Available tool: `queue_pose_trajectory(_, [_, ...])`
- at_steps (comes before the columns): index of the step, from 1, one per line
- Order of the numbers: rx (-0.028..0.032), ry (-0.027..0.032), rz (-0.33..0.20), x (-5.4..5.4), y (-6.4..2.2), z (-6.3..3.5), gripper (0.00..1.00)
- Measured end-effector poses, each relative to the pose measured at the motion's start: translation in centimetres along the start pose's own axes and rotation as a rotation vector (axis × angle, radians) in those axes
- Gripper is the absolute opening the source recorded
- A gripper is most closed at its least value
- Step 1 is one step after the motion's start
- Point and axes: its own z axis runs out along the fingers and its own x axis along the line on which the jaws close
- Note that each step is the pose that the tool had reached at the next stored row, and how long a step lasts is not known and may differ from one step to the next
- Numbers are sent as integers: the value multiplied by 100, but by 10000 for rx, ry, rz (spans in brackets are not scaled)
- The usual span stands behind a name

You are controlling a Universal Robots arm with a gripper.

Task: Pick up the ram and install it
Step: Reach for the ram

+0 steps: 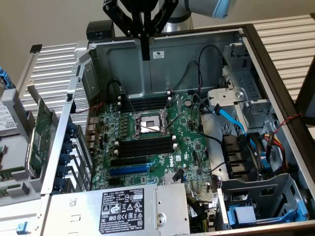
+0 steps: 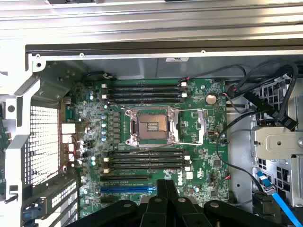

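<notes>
My gripper (image 1: 145, 55) hangs high over the far end of the open computer case (image 1: 256, 64). Its black fingers are shut together and hold nothing. In the wrist view the shut gripper (image 2: 165, 183) points down at the green motherboard (image 2: 199, 127). Two banks of black memory slots with white clips flank the CPU socket (image 1: 147, 124). The far bank (image 1: 145, 104) (image 2: 142, 91) and the near bank (image 1: 145, 145) (image 2: 144, 160) show no stick in them. A thin green strip (image 1: 11, 173) lies outside the case at the exterior view's left edge; whether it is the ram I cannot tell.
A larger green expansion card (image 1: 42, 135) stands in a grey holder beside the case on the exterior view's left. Black cables (image 1: 197, 64) and a blue cable (image 1: 231, 118) cross the case's right half. The power supply (image 1: 123, 209) sits at the near end, drive cages (image 1: 256, 206) at the right.
</notes>
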Motion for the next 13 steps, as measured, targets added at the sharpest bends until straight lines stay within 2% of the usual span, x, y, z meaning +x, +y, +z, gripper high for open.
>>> queue_pose_trajectory(7, [0, 0, -1, 135, -10, -3, 11])
queue_pose_trajectory(13, [-1, -1, -2, 368, -27, -7, 11])
